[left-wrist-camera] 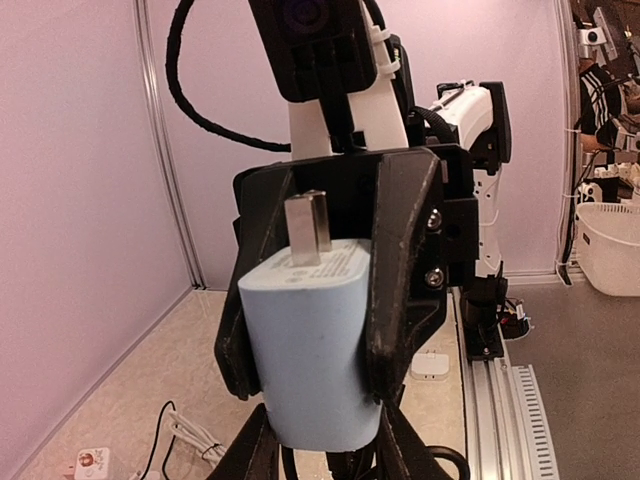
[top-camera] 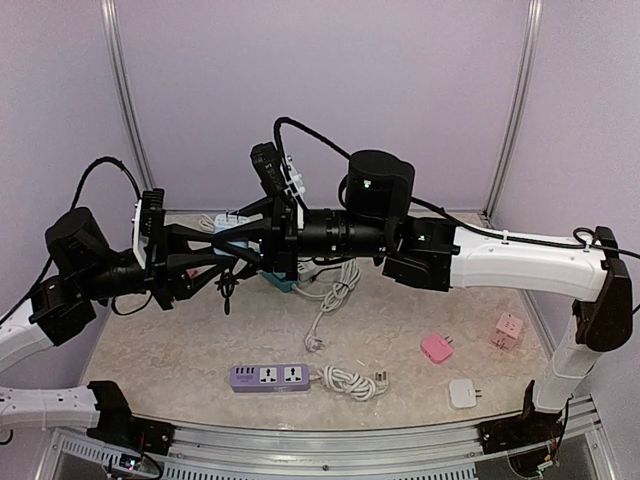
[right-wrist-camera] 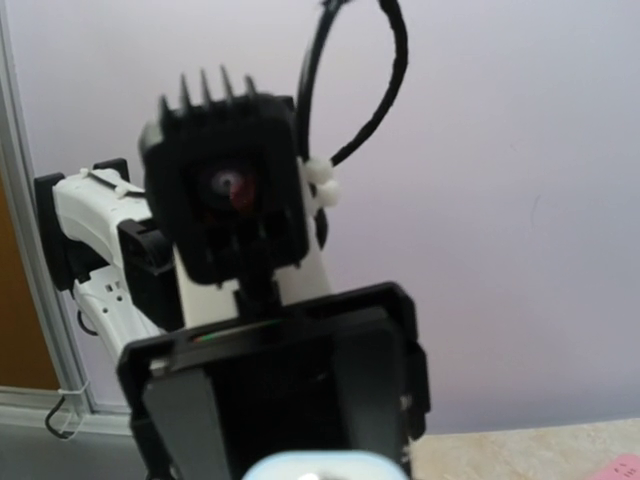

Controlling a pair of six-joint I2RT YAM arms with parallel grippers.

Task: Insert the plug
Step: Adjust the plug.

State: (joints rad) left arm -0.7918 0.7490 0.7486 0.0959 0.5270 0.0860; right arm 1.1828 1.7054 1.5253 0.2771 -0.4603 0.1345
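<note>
On the near, beige speckled surface [top-camera: 160, 360] a purple power strip [top-camera: 270, 377] is laid flat, its print too small to be read, with a coiled white cord [top-camera: 350, 382] beside it. Above mid-surface, a pale blue, rounded plug [left-wrist-camera: 310, 350] with metal prongs [left-wrist-camera: 306, 230] is clamped by the black right jaws. The left jaws are seen flanking its base; whether they grip it cannot be told.

Your plug [left-wrist-camera: 310, 350]: pale blue, rounded, raised in mid-air
Its prongs [left-wrist-camera: 308, 228] point up; your purple power strip [top-camera: 270, 377] lies flat, sockets upward
</note>
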